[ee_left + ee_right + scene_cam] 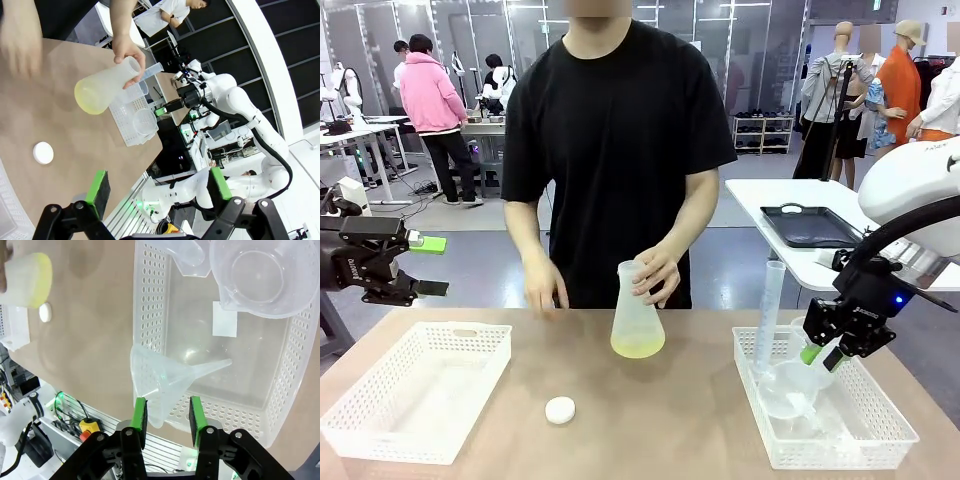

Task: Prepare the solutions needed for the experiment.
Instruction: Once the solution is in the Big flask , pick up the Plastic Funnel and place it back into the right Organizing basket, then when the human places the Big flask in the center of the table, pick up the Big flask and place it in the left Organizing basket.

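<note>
The solution is a shallow pale yellow-green layer in a translucent conical flask that the person's hand holds by the neck on the middle of the table. The left wrist view shows the same flask, tilted. A small white round cap lies on the table in front of it. My right gripper hovers over the right basket, jaws partly apart. In its wrist view my right gripper straddles the rim of a clear funnel lying in the basket, without pinching it. My left gripper hangs open at the far left, above the table edge.
An empty white basket sits front left. The right basket also holds a tall graduated cylinder and a clear beaker. A black tray rests on a white side table behind. The person's other hand is in the air over the table's far edge.
</note>
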